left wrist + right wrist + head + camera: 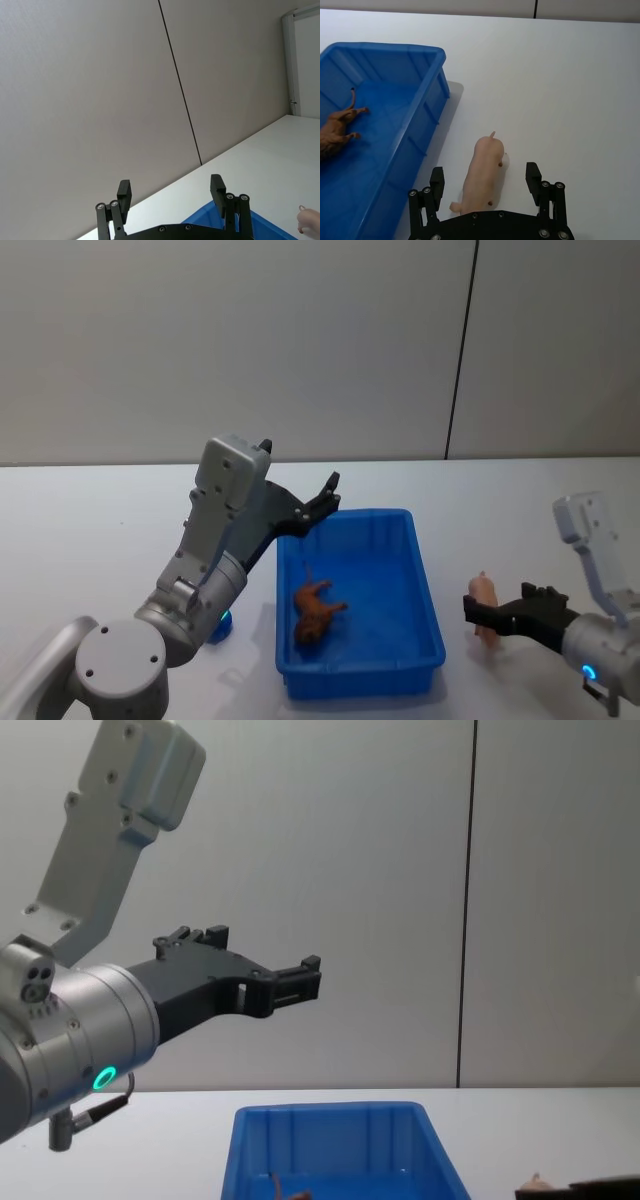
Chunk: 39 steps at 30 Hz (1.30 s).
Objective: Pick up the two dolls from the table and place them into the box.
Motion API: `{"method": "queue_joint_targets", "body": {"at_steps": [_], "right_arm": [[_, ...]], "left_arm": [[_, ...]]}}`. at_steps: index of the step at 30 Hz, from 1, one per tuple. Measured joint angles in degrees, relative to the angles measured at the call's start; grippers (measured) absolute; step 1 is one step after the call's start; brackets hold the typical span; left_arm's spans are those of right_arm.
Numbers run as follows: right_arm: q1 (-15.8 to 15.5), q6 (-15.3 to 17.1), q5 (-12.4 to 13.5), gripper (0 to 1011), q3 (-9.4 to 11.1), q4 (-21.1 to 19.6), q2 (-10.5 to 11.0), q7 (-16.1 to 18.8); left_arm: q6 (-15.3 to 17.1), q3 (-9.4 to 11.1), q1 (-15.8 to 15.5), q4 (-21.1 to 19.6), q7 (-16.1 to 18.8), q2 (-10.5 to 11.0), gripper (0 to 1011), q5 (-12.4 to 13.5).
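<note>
We see the right gripper (485, 173), fingers spread, straddling the small pinkish-tan pig doll (482, 167), which lies on the flat white table (560, 90) just beside the bright blue ribbed plastic bin (390, 47). Inside the bin lies the fuzzy orange-brown doll (335, 132). The left gripper (325, 498), spread and empty, hangs above the bin's far left corner.

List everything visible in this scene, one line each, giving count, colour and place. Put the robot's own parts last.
rectangular blue plastic bin: one, bright blue, on the table between the two arms.
fuzzy orange-brown toy animal: one, orange-brown, lying inside the bin.
smooth pink toy pig: one, pinkish-tan, on the table right of the bin.
flat white table: one, white, under everything.
plain wall: one, grey, behind the table, with a dark vertical seam.
left gripper: one, black, open, raised over the bin's far left corner.
right gripper: one, black, open, low, fingers either side of the pig.
</note>
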Motion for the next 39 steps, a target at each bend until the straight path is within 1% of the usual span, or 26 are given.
{"method": "queue_joint_targets", "body": {"at_steps": [4,5,8,15,18,19,21,24,25,26,27,30,32,33,34,39], "right_arm": [[1.42,-0.13,-1.55,1001,-0.90,2.53,-1.44,-1.33],[1.42,-0.13,-1.55,1001,-0.90,2.53,-1.44,-1.33],[2.50,-0.29,-2.54,1001,-1.58,4.51,-2.54,-2.01],[4.00,-0.73,-3.91,1001,-2.50,7.47,-4.09,-2.81],[4.47,-0.88,-4.31,976,-2.79,8.33,-4.56,-3.06],[4.58,-0.91,-4.40,934,-2.86,8.51,-4.67,-3.10],[4.73,-0.96,-4.54,906,-2.95,8.82,-4.84,-3.18],[5.11,-1.08,-4.90,806,-3.18,9.58,-5.21,-3.36],[5.17,-1.10,-4.95,790,-3.22,9.70,-5.28,-3.39],[5.23,-1.11,-5.00,735,-3.26,9.80,-5.34,-3.41],[5.34,-1.14,-5.10,735,-3.32,10.01,-5.46,-3.46],[5.46,-1.17,-5.21,657,-3.41,10.27,-5.60,-3.52],[5.58,-1.20,-5.32,577,-3.47,10.47,-5.71,-3.57],[5.60,-1.21,-5.34,560,-3.49,10.52,-5.73,-3.59],[5.66,-1.24,-5.39,503,-3.53,10.64,-5.81,-3.60],[5.68,-1.44,-5.45,378,-3.53,10.71,-5.83,-3.59]], "left_arm": [[0.00,0.00,0.00,0.00,0.00,0.00,1001,0.00],[0.00,0.00,0.00,0.00,0.00,0.00,1001,0.00],[0.00,0.00,0.00,0.00,0.00,0.00,1001,0.00],[0.00,0.00,0.00,0.00,0.00,0.00,1001,0.00],[0.00,0.00,0.00,0.00,0.00,0.00,1001,0.00],[0.00,0.00,0.00,0.00,0.00,0.00,1001,0.00],[0.00,0.00,0.00,0.00,0.00,0.00,1001,0.00],[0.00,0.00,0.00,0.00,0.00,0.00,1001,0.00],[0.00,0.00,0.00,0.00,0.00,0.00,1001,0.00],[0.00,0.00,0.00,0.00,0.00,0.00,1001,0.00],[0.00,0.00,0.00,0.00,0.00,0.00,1001,0.00],[0.00,0.00,0.00,0.00,0.00,0.00,1001,0.00],[0.00,0.00,0.00,0.00,0.00,0.00,1001,0.00],[0.00,0.00,0.00,0.00,0.00,0.00,1001,0.00],[0.00,0.00,0.00,0.00,0.00,0.00,1001,0.00],[0.00,0.00,0.00,0.00,0.00,0.00,1001,0.00]]}}
